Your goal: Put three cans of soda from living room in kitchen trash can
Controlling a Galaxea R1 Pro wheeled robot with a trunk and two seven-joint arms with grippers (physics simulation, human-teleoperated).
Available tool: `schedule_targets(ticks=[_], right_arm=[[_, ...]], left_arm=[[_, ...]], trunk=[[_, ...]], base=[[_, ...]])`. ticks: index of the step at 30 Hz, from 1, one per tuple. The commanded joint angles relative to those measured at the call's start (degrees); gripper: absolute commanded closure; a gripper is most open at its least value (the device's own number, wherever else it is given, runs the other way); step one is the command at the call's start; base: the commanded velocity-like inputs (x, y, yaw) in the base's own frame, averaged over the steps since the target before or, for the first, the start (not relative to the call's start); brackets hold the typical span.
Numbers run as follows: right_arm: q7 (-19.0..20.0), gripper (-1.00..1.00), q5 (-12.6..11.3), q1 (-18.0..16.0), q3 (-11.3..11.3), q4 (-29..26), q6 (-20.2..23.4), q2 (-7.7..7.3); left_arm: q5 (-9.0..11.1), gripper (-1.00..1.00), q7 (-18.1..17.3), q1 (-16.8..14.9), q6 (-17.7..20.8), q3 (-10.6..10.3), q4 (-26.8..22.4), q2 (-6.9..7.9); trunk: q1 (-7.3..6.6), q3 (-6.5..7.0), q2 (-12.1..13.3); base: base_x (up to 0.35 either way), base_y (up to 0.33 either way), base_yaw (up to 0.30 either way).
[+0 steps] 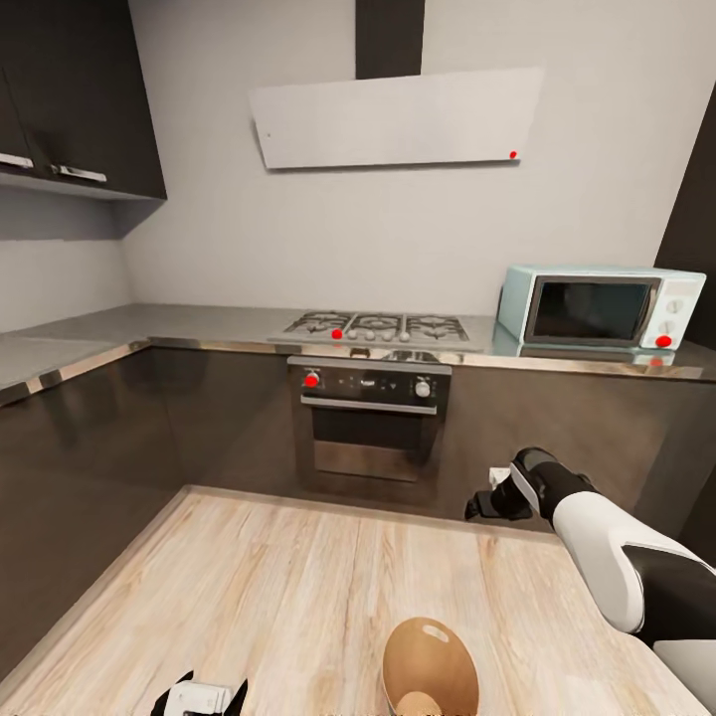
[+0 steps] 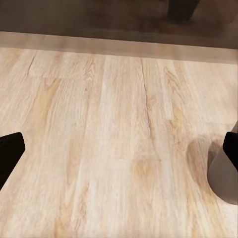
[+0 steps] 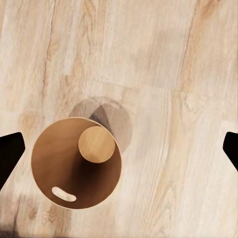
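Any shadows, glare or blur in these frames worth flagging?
Right wrist view: soft overlapping round shadows on the wood floor beside the bin, planks sharp. Left wrist view: top band along the cabinet base is hazy, and a faint shadow sits near the bin's wall. Head view: mild reflection on the counter under the microwave; straight lines stay straight toward the edges.

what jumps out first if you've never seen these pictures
The orange-brown mouth of the tash can on the pale wood floor, low in the head view. Behind it, the oven under the hob, and a pale blue microwave on the counter to the right.
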Motion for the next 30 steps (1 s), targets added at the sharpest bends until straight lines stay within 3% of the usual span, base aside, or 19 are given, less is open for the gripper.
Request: schedule_targets(ticks=[1,14,30], right_arm=[[0.0,-1.00,0.0,0.0,0.0,0.0,0.1,-0.04],[0.4,-1.00,-0.2,0.0,-0.1,0.3,0.7,-0.28],[0.0,-1.00,-0.2,0.1,0.1,1.9,0.8,1.38]], left_arm=[[0.0,-1.00,0.0,0.0,0.0,0.0,0.0,0.00],[0.1,-1.00,0.0,0.0,0.1,0.0,0.0,0.00],[0.1,-1.00,0.0,0.0,0.2,0.0,-0.1,0.00]], trunk=[[0.23,-0.18,-0.4],[3.08,-2.52,-5.6],[6.60,-5.39,-12.0]], base=[[0.000,0.000,0.000],[0.000,0.000,0.000],[0.000,0.000,0.000]])
